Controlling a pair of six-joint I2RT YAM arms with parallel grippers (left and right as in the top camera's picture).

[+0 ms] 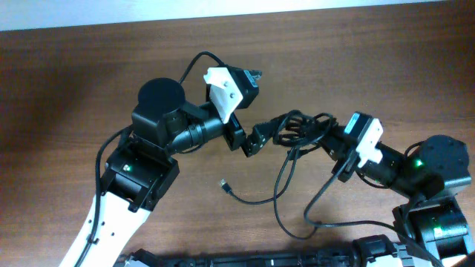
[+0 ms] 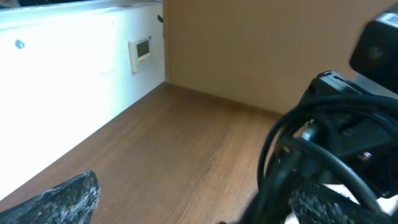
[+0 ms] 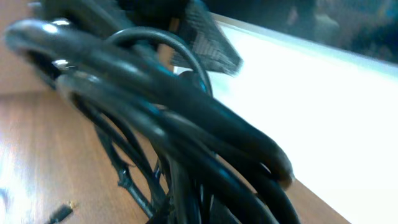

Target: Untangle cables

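Observation:
The cables (image 1: 297,124) are a knotted black bundle held off the table between my two grippers. My right gripper (image 1: 326,137) is shut on the bundle's right side. In the right wrist view the cables (image 3: 186,124) fill the frame and hide the fingers. My left gripper (image 1: 254,139) is open at the bundle's left end. In the left wrist view its fingers (image 2: 199,202) stand wide apart, with the cables (image 2: 311,143) against the right finger. Loose strands hang down to the table, and one ends in a small plug (image 1: 225,185).
Long loops of cable trail over the brown table (image 1: 89,89) towards the front edge (image 1: 297,222). The plug also shows in the right wrist view (image 3: 62,213). A white wall (image 2: 74,81) borders the table's far side.

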